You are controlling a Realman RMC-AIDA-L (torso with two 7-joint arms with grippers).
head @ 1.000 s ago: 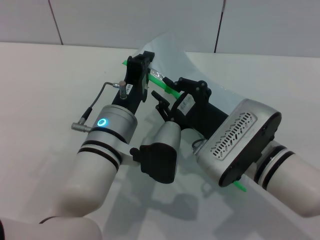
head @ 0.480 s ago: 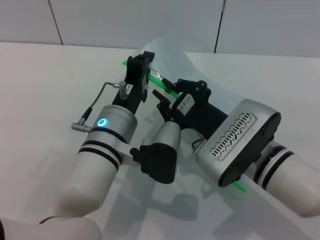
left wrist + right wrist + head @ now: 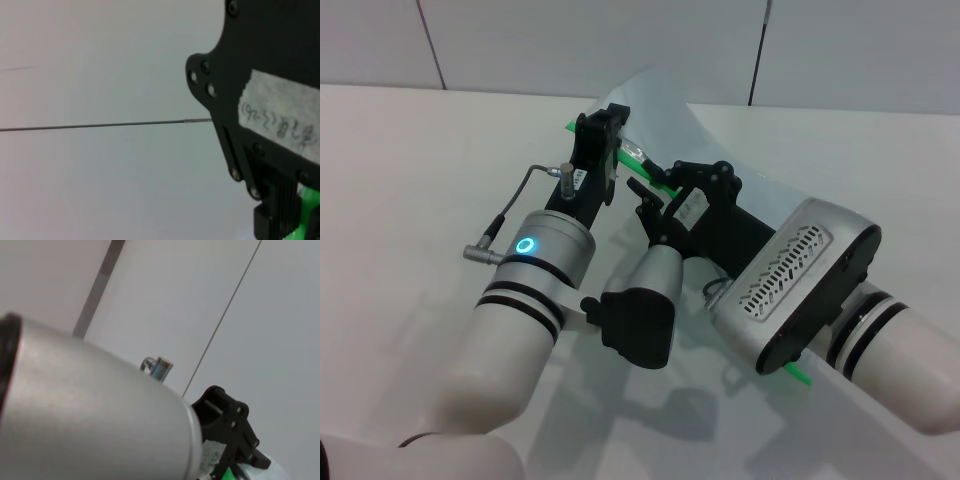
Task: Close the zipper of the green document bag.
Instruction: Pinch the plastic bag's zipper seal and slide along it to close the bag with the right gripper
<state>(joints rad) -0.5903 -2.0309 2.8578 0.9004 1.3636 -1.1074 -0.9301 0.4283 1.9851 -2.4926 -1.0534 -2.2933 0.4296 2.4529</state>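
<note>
Zipper runs diagonally across the upper centre, on the green document bag; left end effector clamps its upper end, right end effector is closing on it just below.

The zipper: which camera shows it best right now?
Head view: the zipper runs as a green strip between the left tool and right tool. Both wrist views catch only a green sliver at the frame edge.

A white label on the black side plate of the left gripper carries handwritten marks too faint to read. No other text shows, save marks on the right gripper's white label.
</note>
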